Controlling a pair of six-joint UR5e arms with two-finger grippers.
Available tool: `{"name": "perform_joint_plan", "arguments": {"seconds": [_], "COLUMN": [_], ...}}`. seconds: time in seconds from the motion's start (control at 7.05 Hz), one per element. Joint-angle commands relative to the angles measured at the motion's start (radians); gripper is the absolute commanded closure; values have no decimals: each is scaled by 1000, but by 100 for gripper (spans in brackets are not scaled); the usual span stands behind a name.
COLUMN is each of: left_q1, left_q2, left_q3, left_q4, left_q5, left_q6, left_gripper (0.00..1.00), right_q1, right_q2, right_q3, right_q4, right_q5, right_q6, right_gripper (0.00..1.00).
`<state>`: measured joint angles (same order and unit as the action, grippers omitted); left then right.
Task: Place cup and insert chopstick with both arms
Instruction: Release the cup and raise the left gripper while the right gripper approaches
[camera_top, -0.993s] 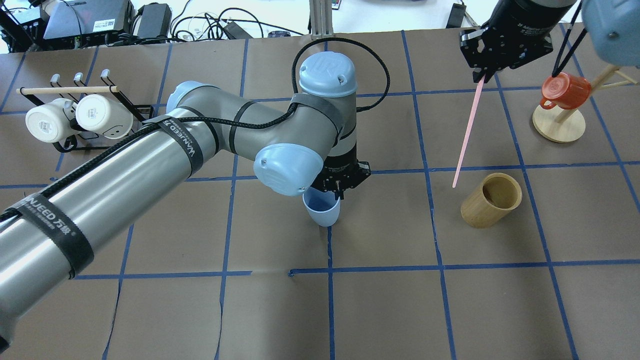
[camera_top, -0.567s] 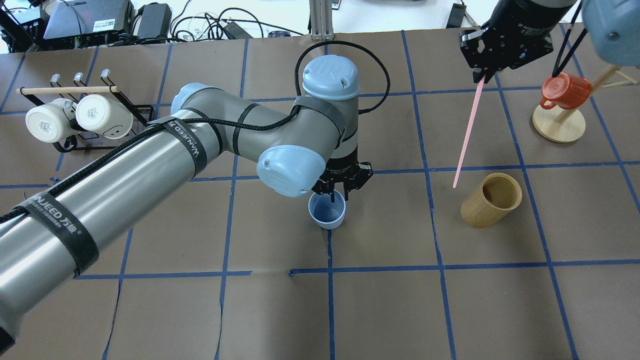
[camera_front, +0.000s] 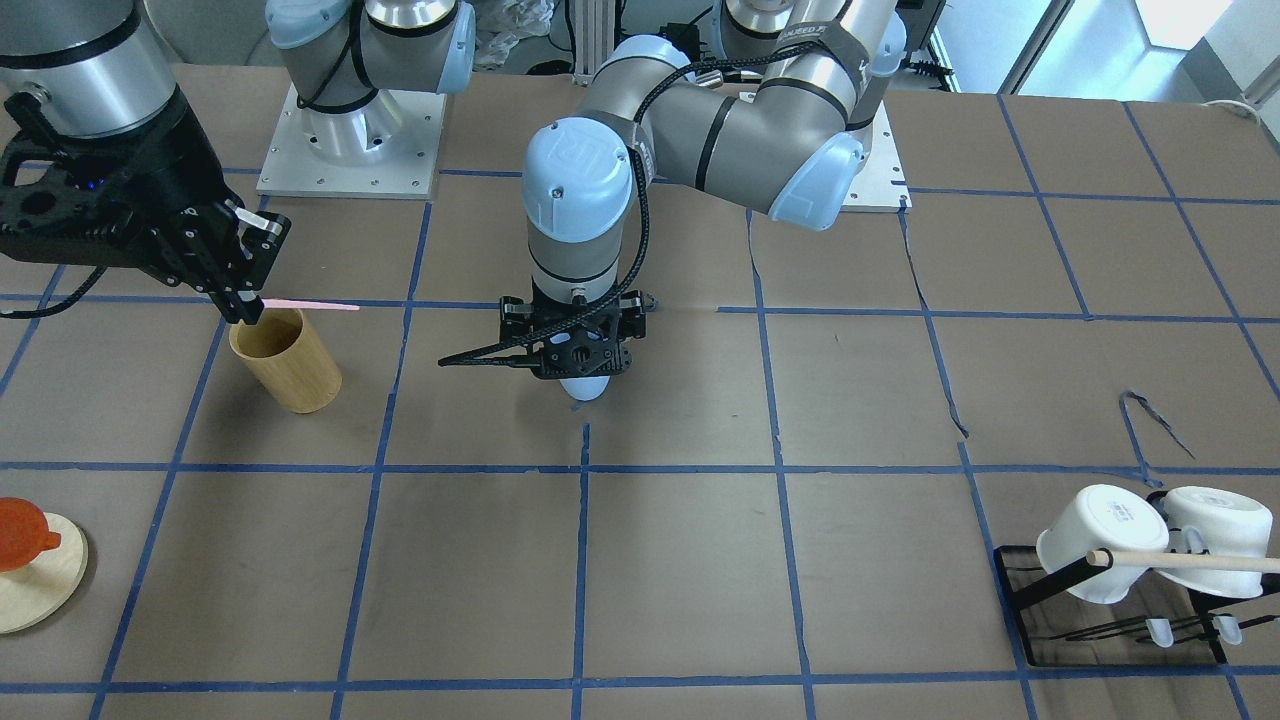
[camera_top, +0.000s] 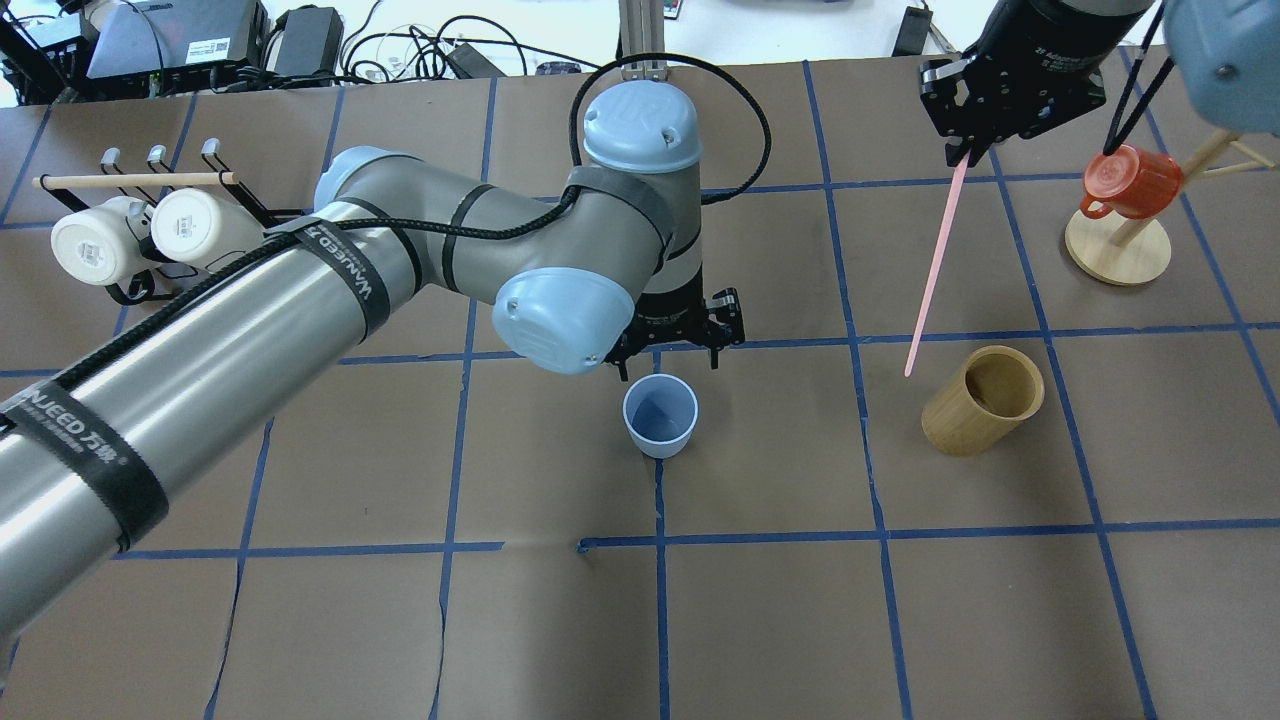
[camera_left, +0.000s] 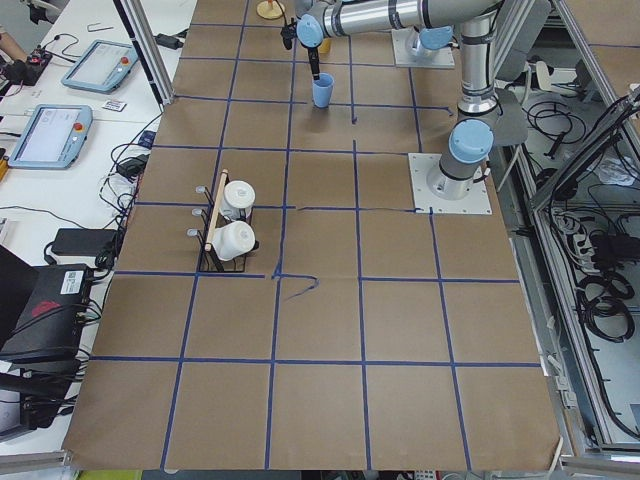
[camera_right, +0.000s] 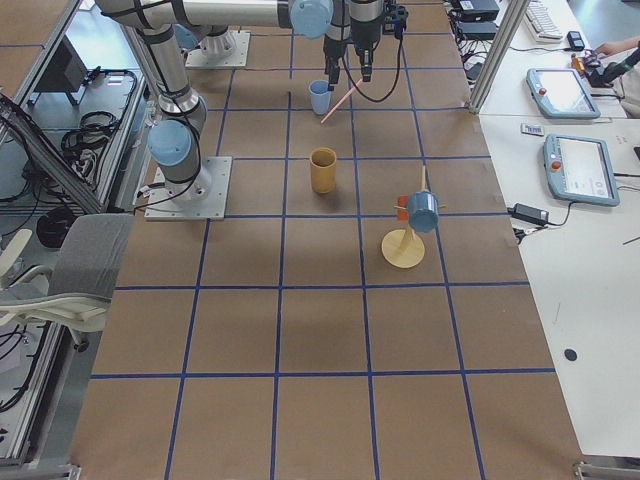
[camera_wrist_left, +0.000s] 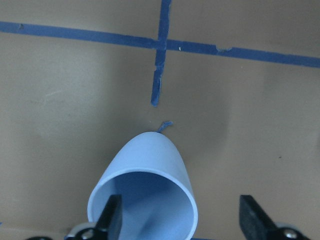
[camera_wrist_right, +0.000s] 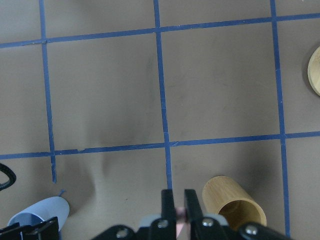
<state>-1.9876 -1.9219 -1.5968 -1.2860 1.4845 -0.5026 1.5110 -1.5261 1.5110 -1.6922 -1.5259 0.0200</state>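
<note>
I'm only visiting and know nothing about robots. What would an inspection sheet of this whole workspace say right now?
Surface: table under brown paper with a blue tape grid; a few breaks and loose ends in the tape.
Job's things: blue cup upright on the table, held by nothing; pink chopstick hanging tilted, its tip near the upright bamboo holder.
Clutter: rack with two white mugs; red mug on a wooden stand.
Grippers: left gripper open, just over the cup; right gripper shut on the chopstick.
Cables: black cable strapped along the left arm; loose tangle past the far edge.
Surroundings: control tablets beside the table; office chair.
</note>
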Motion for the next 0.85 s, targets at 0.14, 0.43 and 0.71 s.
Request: {"name": "perform_joint_plan", "arguments": {"seconds": [0.14,0.43,0.71], "left_q1": [123,203,225], "left_q2": [146,275,336], "left_q3": [151,156,106], "left_q4": [-356,-372,-384], "left_q5": [26,54,68], "left_q6": [307,491,498], "left_gripper": [0,0,0], "right_q1": [6,123,240], "right_q2": [-12,-26,-23], "right_q3": [-2,21,150], "right_q4": [-58,-221,-440], "right_q5": [6,4,-29], "right_q6": [12,123,320], "right_gripper": [100,100,100]}}
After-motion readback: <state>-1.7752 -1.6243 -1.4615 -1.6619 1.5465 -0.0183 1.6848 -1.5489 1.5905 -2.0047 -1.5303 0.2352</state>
